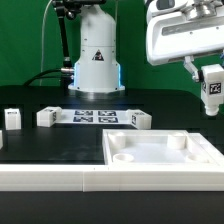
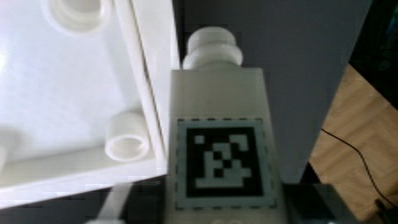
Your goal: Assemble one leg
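My gripper (image 1: 211, 90) is shut on a leg (image 1: 212, 92), a small white block with a black-and-white tag, and holds it in the air at the exterior view's right, above the far right corner of the large flat white panel (image 1: 160, 160). In the wrist view the leg (image 2: 221, 130) stands between my fingers, its round peg end pointing away, beside the panel's edge (image 2: 80, 110) and a corner recess (image 2: 128, 148). Three more legs lie on the table: one far left (image 1: 12, 118), one left of the marker board (image 1: 46, 116), one right of it (image 1: 139, 119).
The marker board (image 1: 93, 116) lies on the black table in front of the arm's base (image 1: 97, 70). A low white wall (image 1: 60, 178) runs along the front edge. A wooden surface and cable show past the table edge (image 2: 365, 130).
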Robot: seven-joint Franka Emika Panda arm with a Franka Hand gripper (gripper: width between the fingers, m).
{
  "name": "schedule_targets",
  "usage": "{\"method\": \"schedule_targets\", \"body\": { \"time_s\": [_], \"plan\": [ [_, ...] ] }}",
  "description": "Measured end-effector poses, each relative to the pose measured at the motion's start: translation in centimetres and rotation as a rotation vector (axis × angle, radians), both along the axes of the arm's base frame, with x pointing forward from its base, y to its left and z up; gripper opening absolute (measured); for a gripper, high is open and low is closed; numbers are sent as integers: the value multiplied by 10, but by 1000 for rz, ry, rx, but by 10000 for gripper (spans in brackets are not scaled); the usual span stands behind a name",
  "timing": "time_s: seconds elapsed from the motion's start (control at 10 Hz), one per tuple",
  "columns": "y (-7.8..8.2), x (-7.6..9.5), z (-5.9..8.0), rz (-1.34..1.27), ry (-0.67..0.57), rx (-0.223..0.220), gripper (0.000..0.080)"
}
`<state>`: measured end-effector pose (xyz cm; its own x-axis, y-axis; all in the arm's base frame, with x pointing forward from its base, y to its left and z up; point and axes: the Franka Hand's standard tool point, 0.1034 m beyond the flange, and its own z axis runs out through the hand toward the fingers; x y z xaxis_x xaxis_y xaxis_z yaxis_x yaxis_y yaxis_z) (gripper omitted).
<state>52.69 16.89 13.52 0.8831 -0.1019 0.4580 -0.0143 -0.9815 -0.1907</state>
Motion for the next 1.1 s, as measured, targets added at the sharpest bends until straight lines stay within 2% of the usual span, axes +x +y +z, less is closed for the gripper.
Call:
{"method": "schedule_targets", "body": {
  "time_s": [0.2, 0.4, 0.6, 0.8, 0.9, 1.1],
  "plan": [
    [-2, 5, 0, -12, -81, 3, 292],
    [-2, 4, -4, -2, -67, -5, 292],
    [-15, 10, -8, 114, -76, -90, 292],
    [-25, 19, -8, 185, -80, -144, 292],
    [-28, 24, -7, 201, -73, -156, 292],
    [-26, 22, -8, 202, -77, -155, 292]
  ]
}}
